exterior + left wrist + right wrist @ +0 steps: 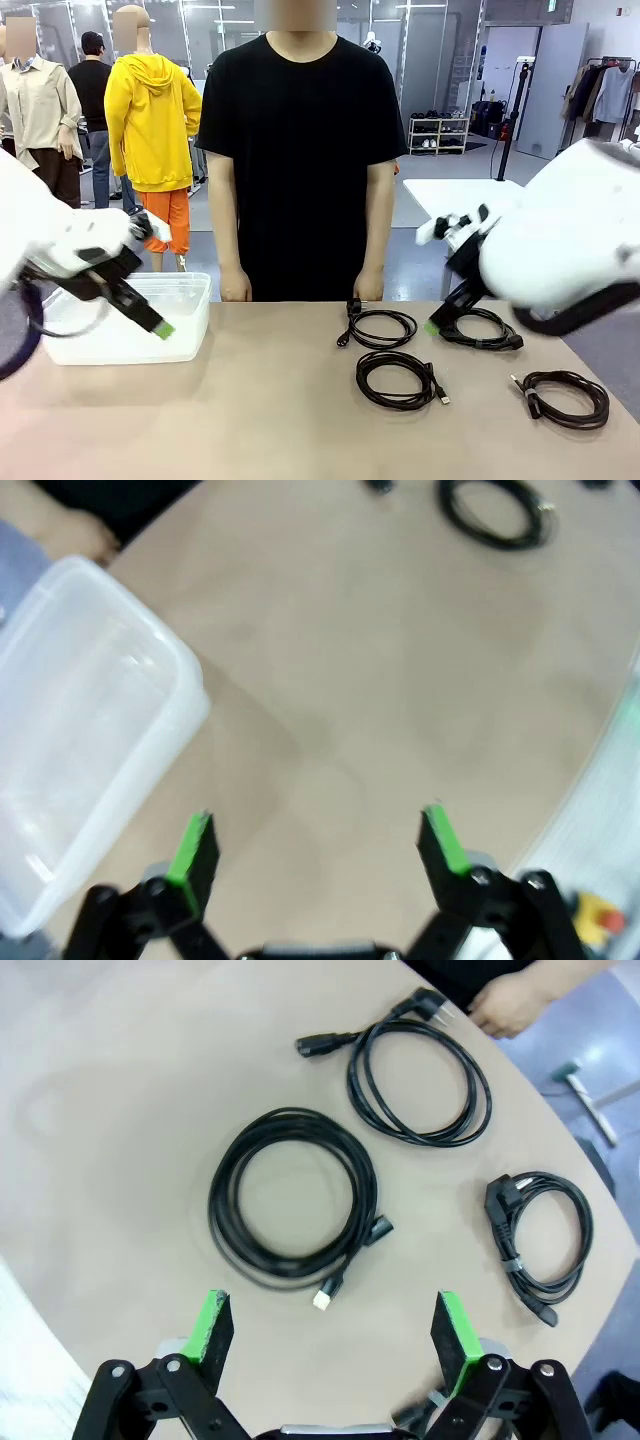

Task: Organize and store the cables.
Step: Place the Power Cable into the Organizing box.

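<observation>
On tbl (270, 410): 4 cables (361, 380), 1 bin (130, 342)

translucent tub (195, 340) on the beige table's (250, 420) left end, person (300, 150) in black behind, perhaps a shoe rack (438, 135) beyond

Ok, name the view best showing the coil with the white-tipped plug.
Right wrist view: the white-tipped coil lies whole, seen from above. Front view shows it flattened. Left wrist view crops one coil; which, unclear.
</observation>
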`<state>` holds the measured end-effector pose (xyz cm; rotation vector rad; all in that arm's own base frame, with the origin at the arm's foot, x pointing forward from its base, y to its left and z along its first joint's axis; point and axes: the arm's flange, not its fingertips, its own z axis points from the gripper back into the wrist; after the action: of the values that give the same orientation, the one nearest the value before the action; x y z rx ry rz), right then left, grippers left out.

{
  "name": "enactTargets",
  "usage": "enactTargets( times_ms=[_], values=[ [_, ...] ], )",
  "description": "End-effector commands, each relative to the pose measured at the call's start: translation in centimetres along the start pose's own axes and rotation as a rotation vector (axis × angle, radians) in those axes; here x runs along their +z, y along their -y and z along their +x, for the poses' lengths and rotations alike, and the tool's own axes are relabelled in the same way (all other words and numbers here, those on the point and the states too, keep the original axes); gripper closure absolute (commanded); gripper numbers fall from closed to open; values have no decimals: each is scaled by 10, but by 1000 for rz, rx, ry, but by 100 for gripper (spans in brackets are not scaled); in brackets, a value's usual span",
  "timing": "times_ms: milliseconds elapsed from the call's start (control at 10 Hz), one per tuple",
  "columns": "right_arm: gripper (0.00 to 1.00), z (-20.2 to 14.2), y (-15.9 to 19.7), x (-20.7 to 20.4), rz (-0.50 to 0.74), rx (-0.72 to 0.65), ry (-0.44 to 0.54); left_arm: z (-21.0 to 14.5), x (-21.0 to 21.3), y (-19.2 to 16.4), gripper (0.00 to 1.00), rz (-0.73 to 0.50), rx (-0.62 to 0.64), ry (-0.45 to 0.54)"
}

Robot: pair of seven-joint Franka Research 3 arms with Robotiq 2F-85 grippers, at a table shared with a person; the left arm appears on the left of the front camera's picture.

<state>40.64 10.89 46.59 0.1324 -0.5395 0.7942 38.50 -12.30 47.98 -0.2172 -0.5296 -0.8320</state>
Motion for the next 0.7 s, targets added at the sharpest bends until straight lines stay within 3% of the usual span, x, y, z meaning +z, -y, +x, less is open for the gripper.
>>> enactTargets(
  times_ms=[0,300,600],
  values=[
    [0,-21,39,58,145,51,6,-18,58,-27,0,-121,-79,-4],
    [0,-102,78,133,249,39,136,-79,132,-50,0,-152,-121,96],
    [0,-198,94,168,313,-10,223,-163,163,-69,0,-104,-6,223]
  ],
)
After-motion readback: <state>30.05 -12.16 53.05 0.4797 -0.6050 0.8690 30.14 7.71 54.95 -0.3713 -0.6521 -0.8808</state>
